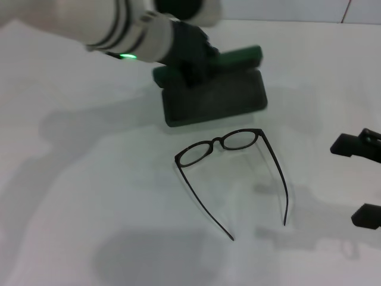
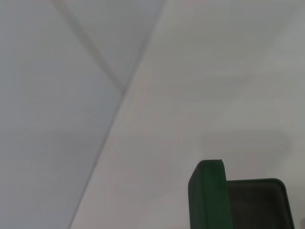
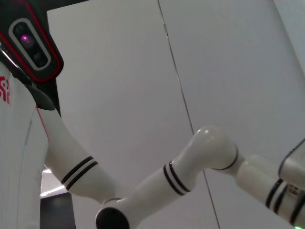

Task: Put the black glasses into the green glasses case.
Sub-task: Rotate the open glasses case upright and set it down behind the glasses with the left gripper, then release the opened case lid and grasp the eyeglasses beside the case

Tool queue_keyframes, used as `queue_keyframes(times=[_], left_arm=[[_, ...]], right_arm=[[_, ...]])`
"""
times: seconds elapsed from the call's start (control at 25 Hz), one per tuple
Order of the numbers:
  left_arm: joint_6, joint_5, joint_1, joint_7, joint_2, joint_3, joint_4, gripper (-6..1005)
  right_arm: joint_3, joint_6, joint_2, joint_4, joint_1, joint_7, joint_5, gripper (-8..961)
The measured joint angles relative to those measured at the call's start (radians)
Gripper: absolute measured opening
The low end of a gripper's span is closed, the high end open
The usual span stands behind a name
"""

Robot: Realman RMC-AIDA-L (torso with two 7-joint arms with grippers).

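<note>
The green glasses case (image 1: 221,98) hangs open in my left gripper above the far middle of the table, its lid (image 1: 241,58) standing up behind the dark-lined tray. My left gripper (image 1: 191,52) is closed on the case near its middle, over the lid and tray there. In the left wrist view the upright lid (image 2: 208,195) and the lined tray (image 2: 257,205) show close up. The black glasses (image 1: 221,143) rest on the table just in front of the case, temple arms unfolded and pointing toward me. My right gripper (image 1: 361,179) sits at the right edge, open and holding nothing, right of the glasses.
The white table (image 1: 89,196) carries only the glasses. A wall seam (image 1: 347,11) runs along the back. The right wrist view looks up at my left arm (image 3: 190,164) and the walls.
</note>
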Motion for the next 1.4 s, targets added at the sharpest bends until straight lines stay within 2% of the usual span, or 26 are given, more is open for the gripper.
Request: queue_keyframes(times=[0.16, 0.28, 0.56, 0.92, 0.96, 1.04, 1.16, 1.32, 1.4], left_arm=[[-0.045, -0.004, -0.113, 0.026, 0.0, 0.044, -0.159, 209], [-0.089, -0.004, -0.152, 0.027, -0.001, 0.081, -0.234, 210], [-0.128, -0.004, -0.16, 0.022, -0.005, 0.148, -0.268, 211], [-0.133, -0.006, -0.163, 0.005, -0.008, 0.174, -0.264, 212], [-0.133, -0.006, -0.162, 0.004, -0.008, 0.174, -0.258, 212], [-0.124, -0.006, -0.15, 0.003, -0.007, 0.168, -0.227, 276], [-0.097, -0.008, -0.1, -0.003, -0.005, 0.143, -0.123, 372], [-0.086, -0.042, 0.003, 0.002, -0.003, 0.104, 0.046, 363], [-0.112, -0.04, 0.033, 0.008, -0.003, 0.1, 0.068, 359]], right_arm=[[0.0, -0.001, 0.001, 0.003, -0.016, -0.004, -0.002, 855], [0.0, -0.001, 0.002, 0.01, -0.021, -0.006, -0.002, 854], [0.01, 0.008, 0.002, 0.02, -0.039, -0.019, 0.001, 854], [0.011, 0.044, 0.001, 0.02, -0.032, -0.02, 0.004, 854], [0.013, 0.049, 0.001, 0.02, -0.032, -0.02, 0.005, 854], [0.014, 0.059, 0.0, 0.019, -0.032, -0.019, 0.005, 854], [0.015, 0.111, -0.002, 0.008, -0.027, -0.009, 0.005, 854], [0.014, 0.162, -0.014, 0.006, 0.002, 0.005, 0.0, 854], [0.014, 0.168, -0.017, 0.01, 0.015, 0.006, 0.0, 854]])
